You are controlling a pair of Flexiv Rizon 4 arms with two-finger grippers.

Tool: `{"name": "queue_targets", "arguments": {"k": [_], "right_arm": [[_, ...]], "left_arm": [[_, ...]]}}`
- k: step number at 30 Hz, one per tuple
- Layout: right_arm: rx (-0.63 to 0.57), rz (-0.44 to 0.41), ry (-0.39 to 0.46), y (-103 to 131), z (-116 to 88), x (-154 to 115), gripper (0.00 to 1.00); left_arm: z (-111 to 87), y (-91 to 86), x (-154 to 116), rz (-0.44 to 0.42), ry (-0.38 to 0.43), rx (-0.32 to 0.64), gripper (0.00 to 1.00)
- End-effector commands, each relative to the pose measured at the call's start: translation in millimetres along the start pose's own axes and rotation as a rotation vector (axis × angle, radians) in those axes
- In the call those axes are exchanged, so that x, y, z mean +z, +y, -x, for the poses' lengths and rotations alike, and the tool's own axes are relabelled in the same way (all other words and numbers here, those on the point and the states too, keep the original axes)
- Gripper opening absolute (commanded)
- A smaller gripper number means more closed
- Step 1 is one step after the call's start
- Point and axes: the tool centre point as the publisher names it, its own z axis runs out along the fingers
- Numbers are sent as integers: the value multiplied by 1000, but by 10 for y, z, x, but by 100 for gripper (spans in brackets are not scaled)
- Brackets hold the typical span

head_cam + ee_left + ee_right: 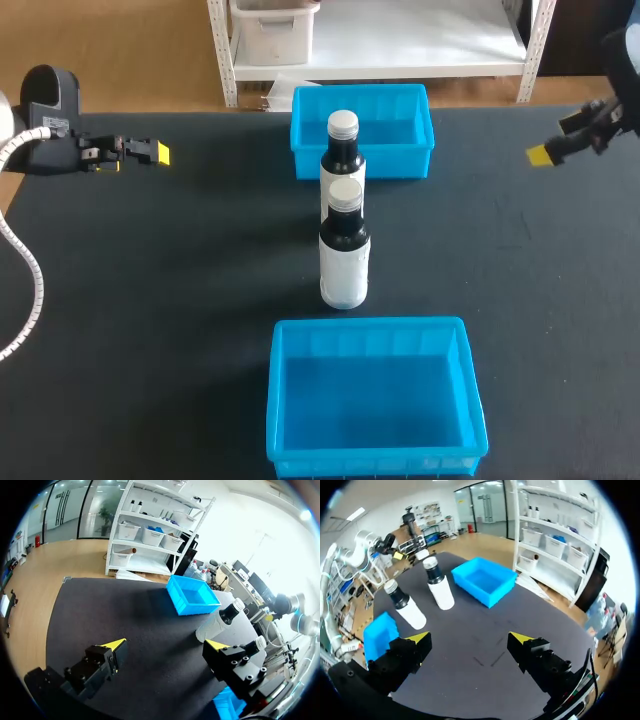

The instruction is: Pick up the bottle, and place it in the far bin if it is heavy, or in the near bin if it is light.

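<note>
Two bottles stand in line on the table (180, 290), both pincers gaping and empty.

Caps up, long axes vertical: the first bottle (343, 150) is just in front of the far bin (400, 160), the second bottle (344, 262) a little farther from it, toward the near bin (370, 325). The left pincer (166, 644) and right pincer (470, 637) hang spread wide, well out to either side of the far bin, gripping nothing.

The black matte table (150, 300) lies under even light, carrying only faint, soft shadows.
</note>
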Motion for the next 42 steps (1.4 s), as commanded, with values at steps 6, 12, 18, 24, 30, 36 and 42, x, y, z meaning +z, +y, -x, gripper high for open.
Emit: {"name": "queue_targets", "arguments": {"k": [6,12,18,24,30,36,42], "right_arm": [[-490,443,80,251,141,57,100],[-577,423,4,761,231,215,100],[-605,463,-57,1196,273,487,100],[-548,463,-108,1433,347,714,100],[-498,468,-130,1638,380,920,100],[-471,488,-142,1753,406,1102,100],[-428,495,-143,1816,432,1290,100]], "left_arm": [[0,0,0,0,0,0,100],[0,0,0,0,0,0,100],[0,0,0,0,0,0,100],[0,0,0,0,0,0,100],[0,0,0,0,0,0,100],[0,0,0,0,0,0,100],[0,0,0,0,0,0,100]]}}
